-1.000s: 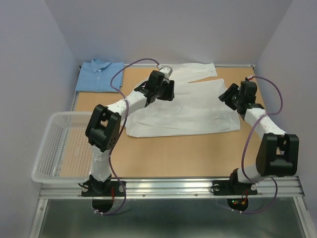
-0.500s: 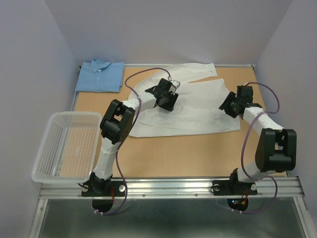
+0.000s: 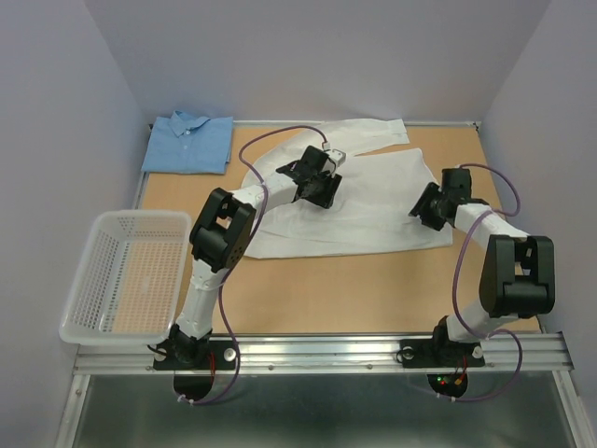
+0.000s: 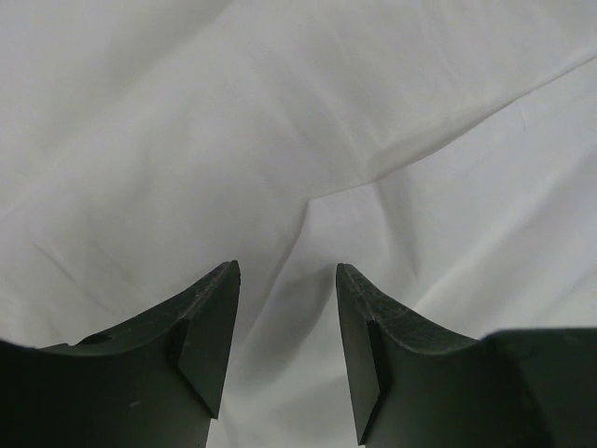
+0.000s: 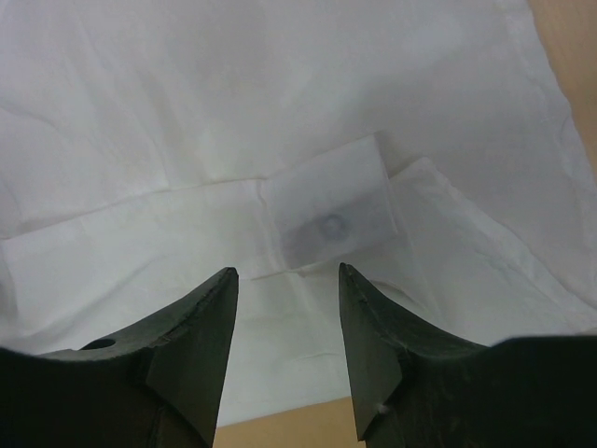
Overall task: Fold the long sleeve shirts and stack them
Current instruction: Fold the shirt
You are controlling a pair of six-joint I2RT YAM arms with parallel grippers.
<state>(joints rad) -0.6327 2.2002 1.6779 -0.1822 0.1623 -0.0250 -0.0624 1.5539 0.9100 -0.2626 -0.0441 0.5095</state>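
One light blue collared shirt [image 3: 191, 142] is sitting folded at eleven o'clock; plain white shirt [image 3: 373, 201] is lying spread, left gripper [image 4: 286, 280] and right gripper [image 5: 287, 275] hovering, jaws apart.

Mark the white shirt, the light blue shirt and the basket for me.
white shirt [image 3: 373, 210], top view, middle of its spread body.
light blue shirt [image 3: 191, 145], top view, folded front below the collar.
basket [image 3: 87, 271], top view, left mesh wall.

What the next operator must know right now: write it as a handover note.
Left gripper: open, over the white shirt, upper middle, holding nothing.
Right gripper: open, over the buttoned cuff at its right edge.
The white shirt lies spread on the table; the light blue shirt sits folded, far-left corner.
Left to do: fold the white shirt, stack both.
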